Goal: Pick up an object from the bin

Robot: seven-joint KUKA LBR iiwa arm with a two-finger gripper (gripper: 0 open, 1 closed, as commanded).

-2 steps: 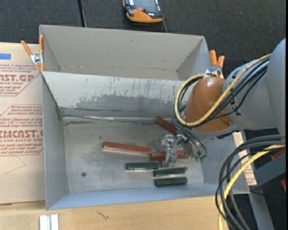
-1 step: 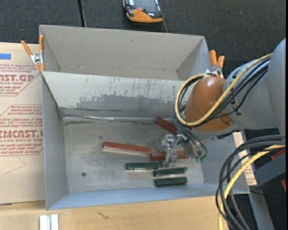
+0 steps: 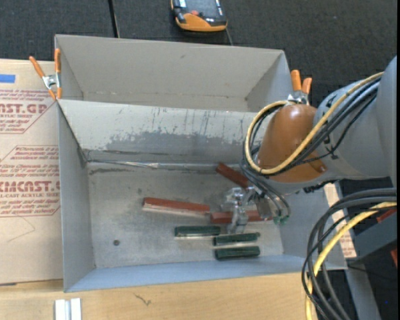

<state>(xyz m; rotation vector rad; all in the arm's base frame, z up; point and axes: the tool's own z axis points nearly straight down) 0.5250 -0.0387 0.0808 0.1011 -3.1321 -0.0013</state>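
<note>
the gripper [image 3: 239, 211] hangs low in the grey metal bin [image 3: 167, 72], near its right wall and toward the near edge, beneath the arm's orange wrist cover [image 3: 288, 142]. whether it is wide or narrow cannot be told. it is over the middle of a red-brown stick [image 3: 177, 207], just right of another lying flat across the middle of the floor. a shorter red-brown piece [image 3: 231, 173] lies slanted just behind it, toward the back wall. a dark green bar [image 3: 197, 231] lies left of the gripper, while a second green bar [image 3: 237, 239] and a third green bar [image 3: 237, 252] lie side by side between it and the near edge.
</note>
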